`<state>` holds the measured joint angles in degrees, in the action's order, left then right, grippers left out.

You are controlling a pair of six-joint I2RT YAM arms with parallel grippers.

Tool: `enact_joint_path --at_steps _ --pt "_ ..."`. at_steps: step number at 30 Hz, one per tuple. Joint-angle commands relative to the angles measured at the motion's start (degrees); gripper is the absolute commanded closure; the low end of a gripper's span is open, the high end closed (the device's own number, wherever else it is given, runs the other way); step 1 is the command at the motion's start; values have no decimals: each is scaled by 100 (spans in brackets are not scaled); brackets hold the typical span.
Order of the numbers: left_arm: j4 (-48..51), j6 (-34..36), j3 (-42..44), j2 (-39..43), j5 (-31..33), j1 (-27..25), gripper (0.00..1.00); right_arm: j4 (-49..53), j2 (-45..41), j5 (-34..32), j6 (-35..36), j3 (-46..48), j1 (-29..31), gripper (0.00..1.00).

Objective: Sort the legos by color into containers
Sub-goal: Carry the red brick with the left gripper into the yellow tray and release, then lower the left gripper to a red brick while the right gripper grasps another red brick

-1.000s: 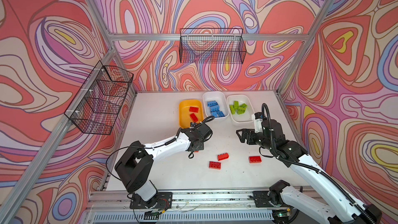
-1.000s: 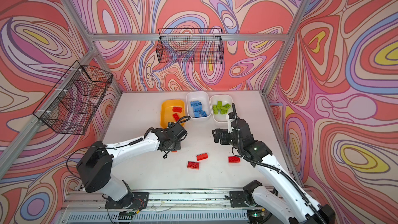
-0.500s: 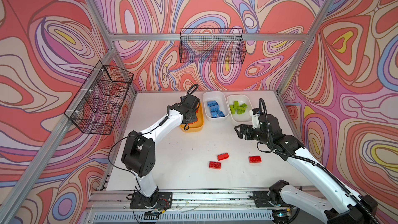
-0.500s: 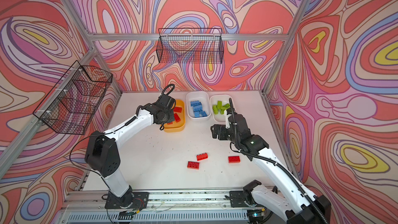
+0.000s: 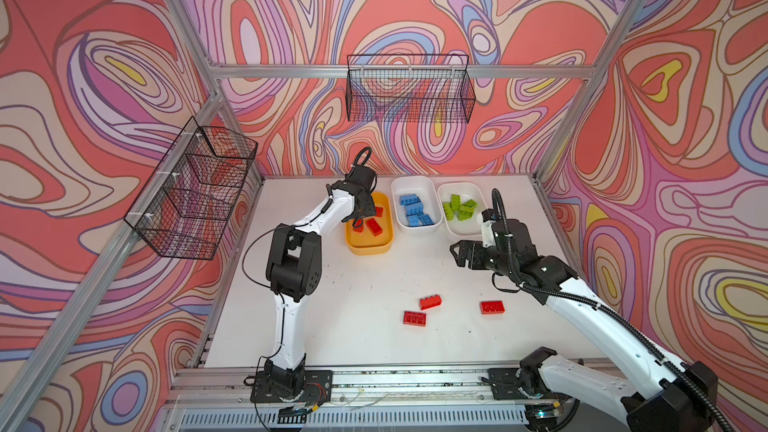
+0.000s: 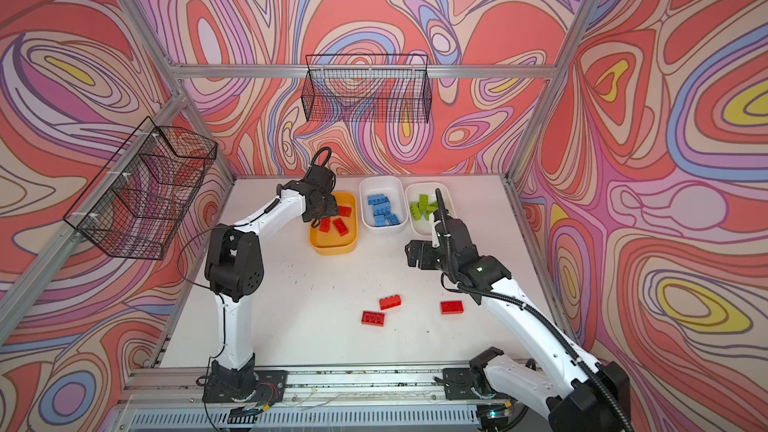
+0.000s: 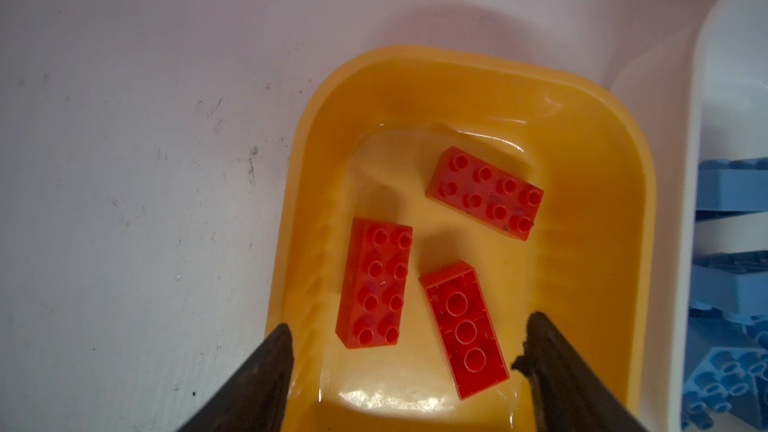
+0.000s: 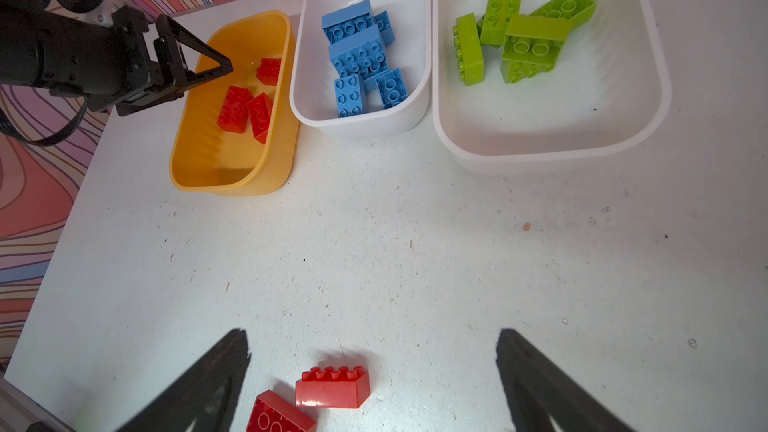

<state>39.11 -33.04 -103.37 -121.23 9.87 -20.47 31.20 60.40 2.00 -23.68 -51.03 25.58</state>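
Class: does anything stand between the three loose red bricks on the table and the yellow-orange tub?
Nothing visible does. Only bare table lies between the three red bricks and the yellow-orange tub. The open left end effector hangs over the tub, off that path.

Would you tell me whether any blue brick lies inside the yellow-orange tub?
No, the left wrist view shows only three red bricks in the yellow-orange tub.
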Motion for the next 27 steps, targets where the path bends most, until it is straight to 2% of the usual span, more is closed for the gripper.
enact_joint_path --at_steps 1,6,14,16,18,21,24,27 --pt "-220 30 310 419 -275 8 12 -105 15 184 -93 122 28 2" --pt "-828 -87 1717 1665 -486 -31 12 -199 165 168 -295 330 285 3" --pt "-1813 -687 4866 4245 -557 -444 11 -3 879 -889 -962 387 1860 3" --pt "-1804 -799 5441 4735 -454 -708 7 8 1003 -1054 -1171 425 2101 2" --pt "-1691 -963 5874 5147 -233 -1005 0 9 1087 -1239 -1392 487 2296 2" --pt "-1939 -1248 6651 5630 -122 -1353 0 -31 1263 -1389 -1668 582 2514 2" --pt "-2243 -1521 7265 5953 -202 -1467 0 -65 1498 -1518 -1859 603 2754 2" --pt "-2355 -1486 7659 6203 -309 -1504 0 -274 1708 -1385 -1911 698 2852 2"
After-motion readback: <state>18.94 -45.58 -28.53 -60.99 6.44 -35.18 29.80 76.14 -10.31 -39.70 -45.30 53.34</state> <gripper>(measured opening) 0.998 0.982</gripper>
